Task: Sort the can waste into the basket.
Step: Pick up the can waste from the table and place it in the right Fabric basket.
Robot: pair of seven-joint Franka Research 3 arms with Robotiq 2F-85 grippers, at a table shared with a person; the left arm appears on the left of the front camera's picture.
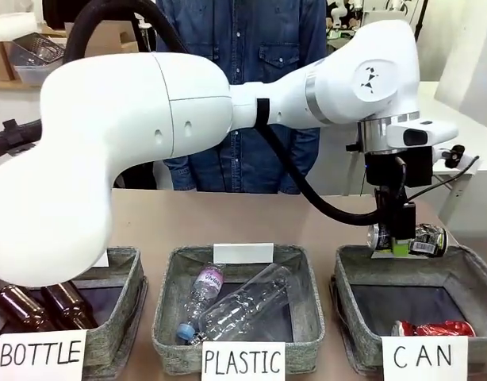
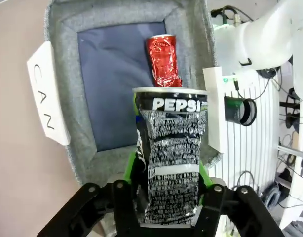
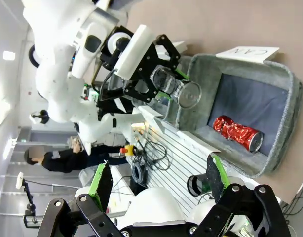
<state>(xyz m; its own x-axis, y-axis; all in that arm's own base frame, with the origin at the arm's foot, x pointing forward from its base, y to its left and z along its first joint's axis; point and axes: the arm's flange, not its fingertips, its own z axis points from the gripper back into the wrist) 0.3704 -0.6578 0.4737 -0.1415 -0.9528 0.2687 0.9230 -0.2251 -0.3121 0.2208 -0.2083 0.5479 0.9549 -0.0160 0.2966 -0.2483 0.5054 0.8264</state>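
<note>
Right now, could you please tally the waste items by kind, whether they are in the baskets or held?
Cans: 2, red and black
Glass bottles: 2
Plastic bottles: 2
Total: 6

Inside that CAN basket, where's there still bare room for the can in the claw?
The CAN basket has bare dark floor from its back wall across to the red can, which crowds the opposite wall. The black can sits between the left claw's pads.

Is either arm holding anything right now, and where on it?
The black can sits between the left gripper fingers at its lower body, over the CAN basket. The right gripper is open, empty.
</note>
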